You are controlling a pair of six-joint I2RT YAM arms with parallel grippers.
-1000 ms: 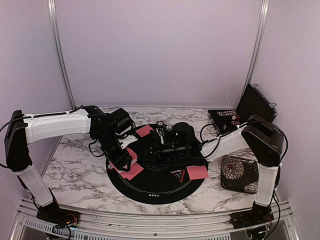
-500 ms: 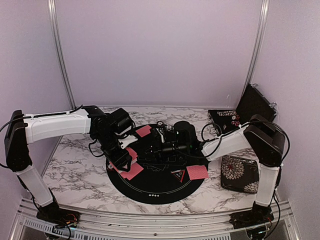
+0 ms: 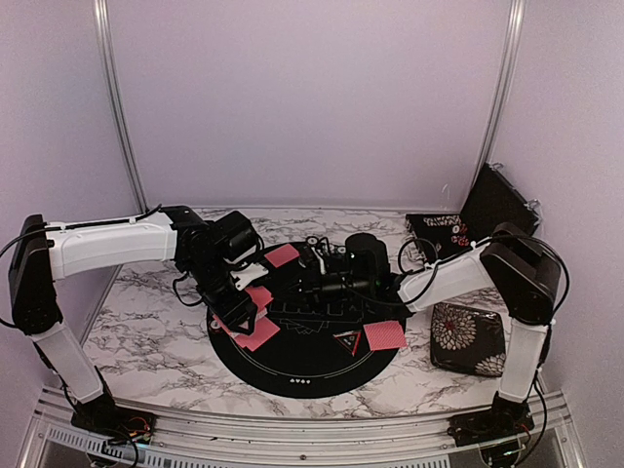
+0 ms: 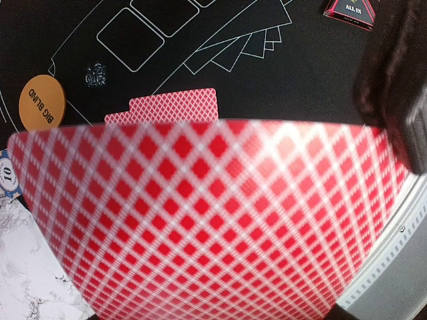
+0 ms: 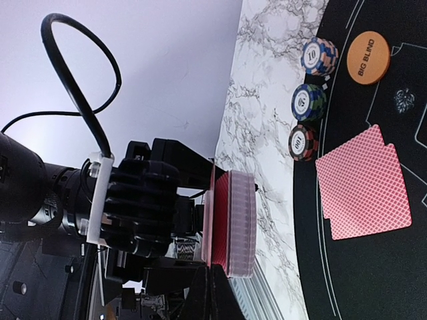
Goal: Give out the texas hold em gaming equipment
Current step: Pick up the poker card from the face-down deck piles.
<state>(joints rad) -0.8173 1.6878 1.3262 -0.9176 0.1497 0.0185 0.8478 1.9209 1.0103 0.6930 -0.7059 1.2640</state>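
**Left end effector clamps the deck over the mat**

The left end effector (image 3: 237,310) is clamped on a deck of red-backed cards (image 5: 231,223), held above the near-left part of the round black mat (image 3: 302,375). The right end effector (image 3: 312,283) hovers over the mat's middle with its fingers pressed together. Beneath the deck, two dealt cards (image 5: 363,183) lie overlapped on the mat, near the orange Big Blind button (image 5: 367,57). Three chip stacks (image 5: 308,101) stand in a row along the mat's left rim, where it meets the marble tabletop (image 3: 146,312). The black All In triangle (image 3: 347,340) lies just beside another card pair (image 3: 384,335).
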